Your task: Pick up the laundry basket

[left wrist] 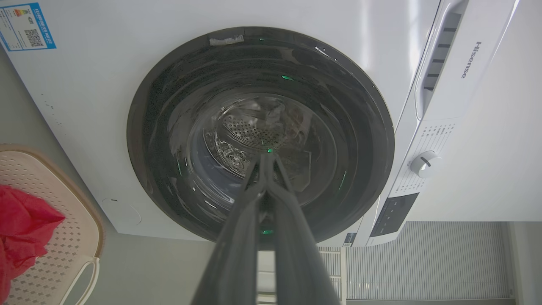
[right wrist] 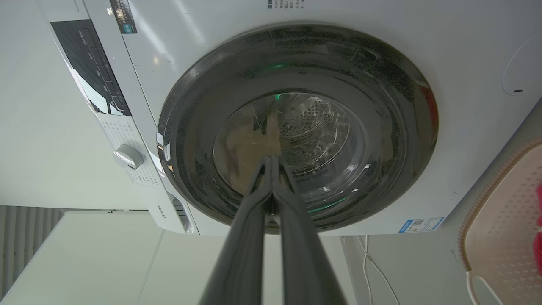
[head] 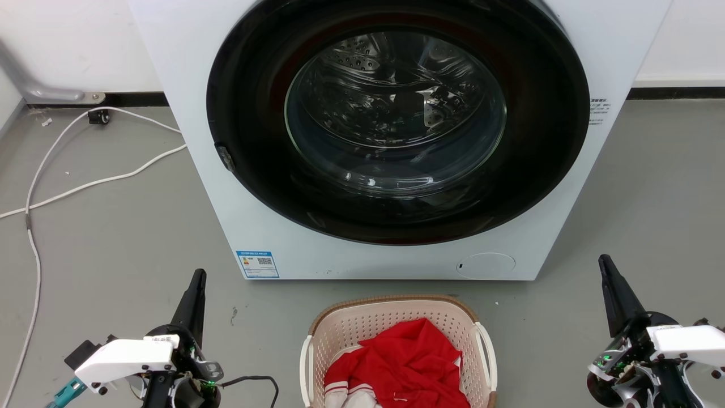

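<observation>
Fingers together, left gripper [head: 198, 279] and right gripper [head: 605, 264] flank laundry basket [head: 391, 299], handles [head: 306, 362] facing them.

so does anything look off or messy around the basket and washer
Little stands out. A white cable trails loose across the floor left of the washing machine, a possible snag for wheels. The laundry basket sits upright in front of it, the red garment heaped inside, nothing spilled.
</observation>
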